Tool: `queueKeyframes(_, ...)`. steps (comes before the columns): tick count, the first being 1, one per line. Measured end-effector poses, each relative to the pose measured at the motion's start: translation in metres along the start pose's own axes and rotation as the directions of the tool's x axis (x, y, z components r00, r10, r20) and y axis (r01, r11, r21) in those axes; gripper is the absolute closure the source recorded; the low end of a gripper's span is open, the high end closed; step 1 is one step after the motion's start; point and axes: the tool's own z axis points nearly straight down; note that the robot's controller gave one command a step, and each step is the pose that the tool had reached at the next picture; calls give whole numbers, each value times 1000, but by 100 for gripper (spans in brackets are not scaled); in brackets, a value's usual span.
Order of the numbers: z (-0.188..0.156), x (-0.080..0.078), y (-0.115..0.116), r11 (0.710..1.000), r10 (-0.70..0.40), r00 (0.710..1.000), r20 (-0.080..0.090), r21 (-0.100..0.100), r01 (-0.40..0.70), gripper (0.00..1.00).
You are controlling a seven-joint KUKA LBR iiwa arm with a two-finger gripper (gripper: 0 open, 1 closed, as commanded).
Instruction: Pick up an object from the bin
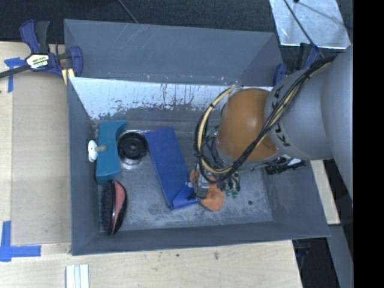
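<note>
The grey metal bin (81, 221) stands against a dark background, and its floor is scuffed and bare in places. The arm (324, 125) enters over the bin's right edge. An orange cover (243, 122) sits on its wrist, and black and yellow cables (210, 131) loop around that cover.

The gripper (203, 189) is down near the bin floor, right of the floor's centre and towards the front edge. Its tip is at the front end of a flat blue slab (163, 161). An orange lump (212, 202) lies just beside it on the front side, touching or nearly touching it. The wrist and cables cover the gripper from above, so it is not possible to tell whether it is open or closed. For the same reason, it is not possible to tell whether it has hold of the slab, the lump or nothing.

The blue slab lies flat in the middle of the floor. It runs at a slant from the back wall towards the front edge.

Other contents:
- A black round cap (132, 146) lies just beside the slab's back end, on its left.
- A teal block (110, 152) lies near the left wall and touches the cap. A white knob (93, 150) is on its left side.
- A brush (112, 206) with a black and pink head lies in the front left corner.
</note>
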Motion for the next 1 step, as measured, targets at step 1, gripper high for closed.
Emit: queueKeyframes(1, -123, -10, -6, 999, -37, 999, -5, -2, 37, 100)
